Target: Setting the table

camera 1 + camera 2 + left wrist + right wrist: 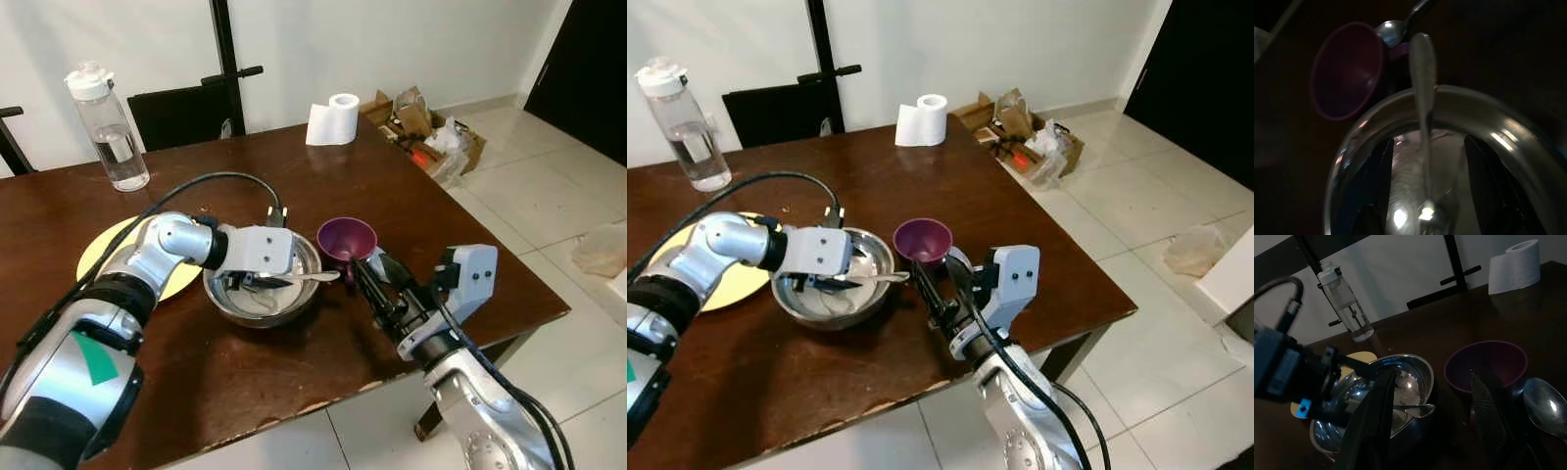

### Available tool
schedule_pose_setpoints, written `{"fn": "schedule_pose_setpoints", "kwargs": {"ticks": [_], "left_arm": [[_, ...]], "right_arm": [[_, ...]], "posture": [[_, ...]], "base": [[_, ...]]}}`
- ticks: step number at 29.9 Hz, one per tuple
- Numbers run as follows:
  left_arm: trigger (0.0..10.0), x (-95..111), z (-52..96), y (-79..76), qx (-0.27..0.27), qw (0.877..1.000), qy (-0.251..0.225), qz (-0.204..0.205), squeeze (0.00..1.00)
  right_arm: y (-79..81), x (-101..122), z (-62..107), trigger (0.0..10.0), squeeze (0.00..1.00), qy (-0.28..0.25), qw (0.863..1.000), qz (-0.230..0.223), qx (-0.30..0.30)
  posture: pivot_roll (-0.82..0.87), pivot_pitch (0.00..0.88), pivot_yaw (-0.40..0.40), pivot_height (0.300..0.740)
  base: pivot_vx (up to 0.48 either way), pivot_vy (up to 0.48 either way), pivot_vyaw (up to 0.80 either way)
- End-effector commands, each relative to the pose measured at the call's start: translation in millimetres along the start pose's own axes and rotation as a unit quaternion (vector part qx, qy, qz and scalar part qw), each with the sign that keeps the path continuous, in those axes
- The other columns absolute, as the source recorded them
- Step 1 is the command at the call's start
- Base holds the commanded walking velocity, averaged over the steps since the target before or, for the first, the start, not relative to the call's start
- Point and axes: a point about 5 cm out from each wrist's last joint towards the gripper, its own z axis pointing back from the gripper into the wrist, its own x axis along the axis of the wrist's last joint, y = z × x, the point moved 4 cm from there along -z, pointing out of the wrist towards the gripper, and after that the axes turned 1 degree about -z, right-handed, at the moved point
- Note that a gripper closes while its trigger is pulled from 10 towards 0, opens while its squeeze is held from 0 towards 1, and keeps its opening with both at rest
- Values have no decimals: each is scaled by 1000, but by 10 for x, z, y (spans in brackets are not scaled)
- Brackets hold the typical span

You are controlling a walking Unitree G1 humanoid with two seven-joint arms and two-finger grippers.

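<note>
Left end effector (257,284) spread inside steel bowl (294,306) beside spoon (312,278) — right end effector (377,289) spread near purple cup (346,238).

Table (411,196): dark wood, semi-gloss, edge chipped at 6 o'clock. Bowl (263,304): polished metal, mirror-bright. Spoon (299,278) in it: shiny metal. Cup (346,238): purple matt plastic. Plate (98,250): yellow, smooth. Bottle (108,127): clear plastic. Roll (331,119): white paper.

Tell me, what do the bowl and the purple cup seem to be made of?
The bowl looks like polished steel: it is silver and mirrors light. The purple cup seems matte plastic, evenly coloured with no glare, though glazed ceramic cannot be excluded.
</note>
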Motion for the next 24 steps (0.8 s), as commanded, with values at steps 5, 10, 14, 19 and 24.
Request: {"fn": "schedule_pose_setpoints", "kwargs": {"ticks": [5,10,14,19,24], "left_arm": [[10000,-55,-89,-56,-1,1000,23,-1,1000],[10000,-26,-167,-31,12,999,29,-5,0],[10000,-23,-241,-53,19,999,34,-3,0],[7098,-64,-320,-107,31,998,46,7,0],[0,-94,-378,-121,58,997,54,20,0]], "right_arm": [[1,-11,38,10000,0,6,1000,2,-4],[2,-10,43,10000,0,6,1000,3,-5],[1,-6,44,10000,0,4,1000,2,-6],[2,-3,44,10000,0,5,1000,1,-7],[0,-4,45,10000,0,5,1000,1,-9]], "posture": [[-57,164,115,740],[-60,165,118,740],[-60,169,119,740],[-63,177,119,740],[-63,180,118,740]], "base": [[0,0,0],[0,0,0],[0,0,0],[0,0,0],[0,0,0]]}}
